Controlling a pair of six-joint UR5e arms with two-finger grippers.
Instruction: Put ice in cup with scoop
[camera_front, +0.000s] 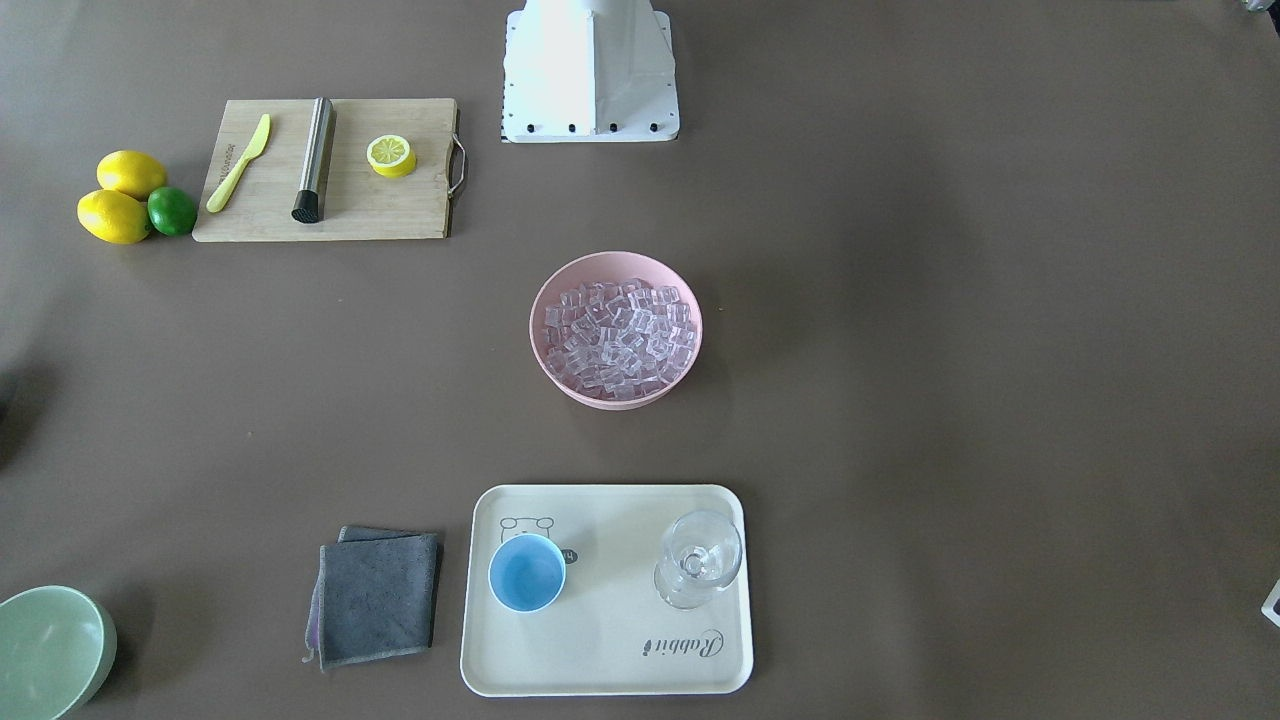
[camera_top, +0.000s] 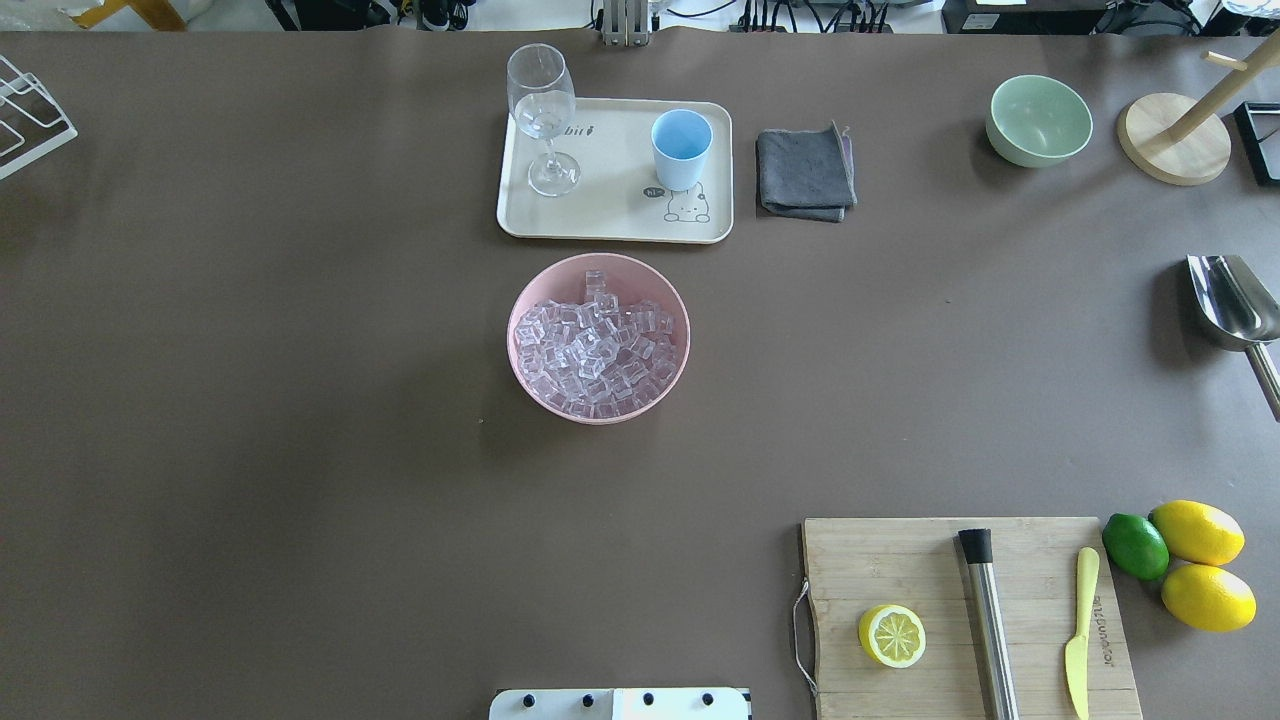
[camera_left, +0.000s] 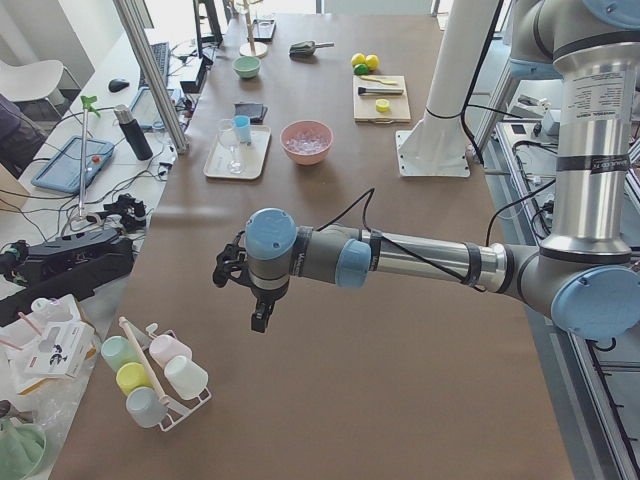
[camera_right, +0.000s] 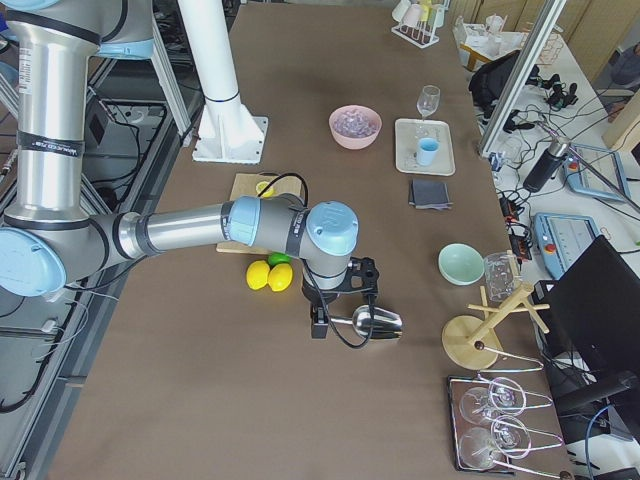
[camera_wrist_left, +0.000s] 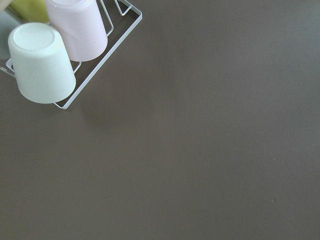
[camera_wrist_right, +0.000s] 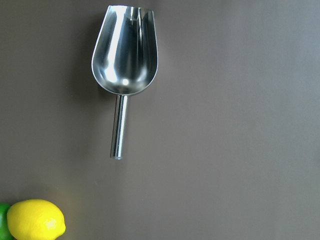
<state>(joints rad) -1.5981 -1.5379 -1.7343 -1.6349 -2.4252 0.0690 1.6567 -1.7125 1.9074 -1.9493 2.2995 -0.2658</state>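
Shiny silver metal scoop (camera_wrist_right: 125, 55) flat on brown tabletop (camera_wrist_right: 230, 150) — right fingers (camera_right: 318, 325) near, left fingers (camera_left: 260, 318) far — open or closed: cannot tell.

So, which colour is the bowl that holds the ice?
Pale pink. The bowl with the ice shows best in the exterior front-facing view.

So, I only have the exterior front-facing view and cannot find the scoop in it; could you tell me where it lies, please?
Observer: The scoop lies empty on the table, far out on the robot's right side.
Operator: Thank you. Is a gripper on it?
Observer: No, it lies free; the right gripper hangs close by it.
Operator: And the left gripper?
Observer: It hangs over bare table at the other end, near a wire cup rack.
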